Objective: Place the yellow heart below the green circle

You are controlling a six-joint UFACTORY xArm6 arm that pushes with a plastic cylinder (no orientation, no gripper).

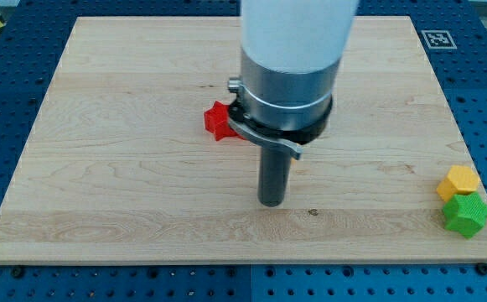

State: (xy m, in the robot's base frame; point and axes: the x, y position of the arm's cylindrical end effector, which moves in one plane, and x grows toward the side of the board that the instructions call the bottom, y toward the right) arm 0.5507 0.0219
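Observation:
My tip [271,203] rests on the wooden board [126,184] a little below its middle. A yellow block [458,181], which looks hexagonal, sits near the board's lower right edge. A green block [465,215], which looks like a star, touches it from below. Both are far to the right of my tip. I cannot make out a heart or a circle shape. The wide arm body [293,59] hides the board's top middle.
A red block [217,120], star-like, lies up and left of my tip, partly behind the arm's collar. A black-and-white marker tag [438,39] is at the board's top right corner. Blue perforated table [8,101] surrounds the board.

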